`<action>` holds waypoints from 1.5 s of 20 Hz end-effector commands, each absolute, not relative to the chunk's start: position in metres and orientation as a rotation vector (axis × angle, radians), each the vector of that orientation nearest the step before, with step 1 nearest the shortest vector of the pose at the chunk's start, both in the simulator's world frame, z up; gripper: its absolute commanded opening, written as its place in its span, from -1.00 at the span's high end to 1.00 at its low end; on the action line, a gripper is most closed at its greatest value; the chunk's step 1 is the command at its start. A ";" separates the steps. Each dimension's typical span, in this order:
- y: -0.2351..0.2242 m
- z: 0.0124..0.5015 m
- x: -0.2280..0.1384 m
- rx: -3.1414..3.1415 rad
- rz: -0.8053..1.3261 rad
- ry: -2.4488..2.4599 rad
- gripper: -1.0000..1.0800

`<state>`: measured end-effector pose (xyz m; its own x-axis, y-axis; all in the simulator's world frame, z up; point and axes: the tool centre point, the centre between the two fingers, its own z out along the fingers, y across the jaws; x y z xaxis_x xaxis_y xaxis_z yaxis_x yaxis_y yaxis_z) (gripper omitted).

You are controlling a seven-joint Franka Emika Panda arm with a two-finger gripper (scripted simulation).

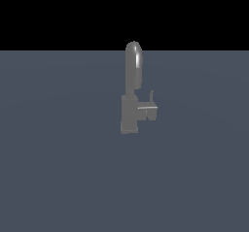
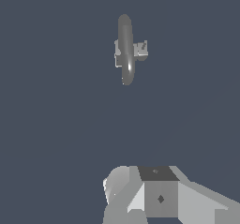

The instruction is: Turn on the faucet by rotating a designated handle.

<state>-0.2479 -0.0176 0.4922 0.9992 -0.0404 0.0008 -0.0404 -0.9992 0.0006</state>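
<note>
I see the faucet standing alone mid-bench, its handle jutting toward the exterior view's right, thin lever upright. From the wrist view only the gripper body shows, well apart from the faucet; I cannot tell whether its fingers are apart. My worry: the tall arched spout sits beside the handle, so a careless approach could strike it instead.

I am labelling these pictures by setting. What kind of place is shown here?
Most likely a bare simulated test scene, not a real kitchen or bathroom. A lone grey faucet with its side handle stands on a flat, featureless blue-grey floor under a black background, with no sink, wall or counter.
</note>
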 end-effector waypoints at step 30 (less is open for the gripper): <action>-0.032 0.461 -0.143 3.322 -0.440 -0.488 1.00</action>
